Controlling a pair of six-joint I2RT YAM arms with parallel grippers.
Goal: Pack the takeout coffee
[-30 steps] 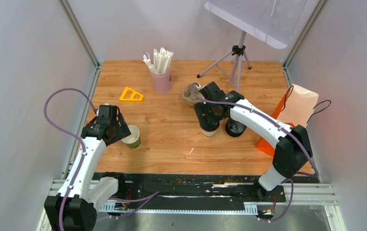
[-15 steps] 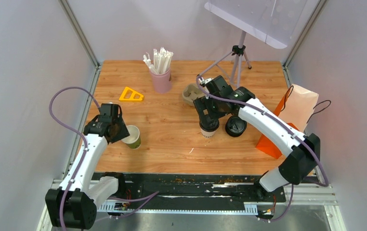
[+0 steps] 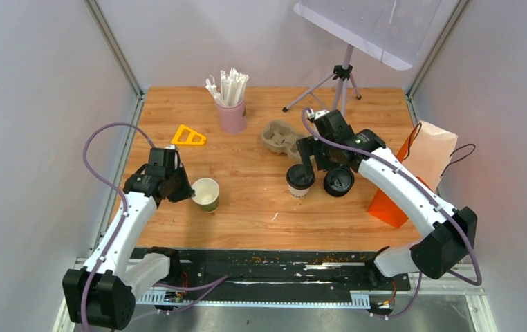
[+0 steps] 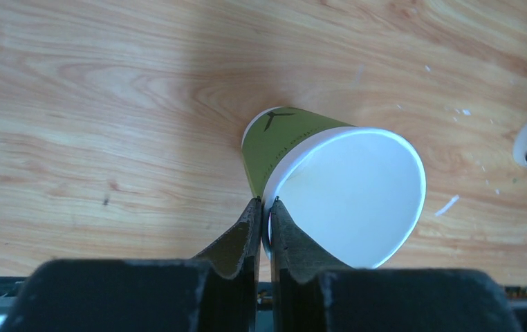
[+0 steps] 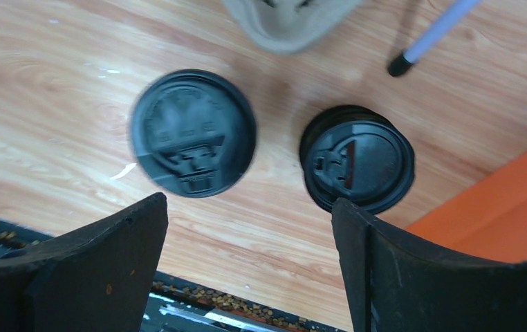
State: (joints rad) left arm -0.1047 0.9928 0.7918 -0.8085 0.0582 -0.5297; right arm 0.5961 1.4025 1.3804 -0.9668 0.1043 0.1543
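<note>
– While the left gripper (image 4: 265,221) is pinched almost shut on the rim of the lidless olive-green paper cup (image 4: 330,180), one finger inside the wall and one outside, which way does that cup lie from it?
– Just to its right, toward the table's middle. It is nearer the left edge, well apart from everything else. Its mouth is up and its axis is close to upright. Whether its base rests on the wooden table (image 3: 247,221) I cannot tell.
– And the right gripper (image 5: 247,207)?
– Jaws spread wide, holding nothing. It hangs over the whitish paper cup with a black plastic lid (image 3: 300,180), right of the table's middle. The loose round black plastic lid (image 3: 339,181) lies just beside that cup, on its right.
– So the green cup wants that lid?
– I judge so. The lid lies well to the green cup's right, and the right arm is much the nearer to it. The left arm would have to carry the cup across. The moulded brown cardboard cup carrier (image 3: 281,135) sits just behind the lidded cup, and the orange-and-tan paper bag (image 3: 430,152) stands at the right edge.
</note>
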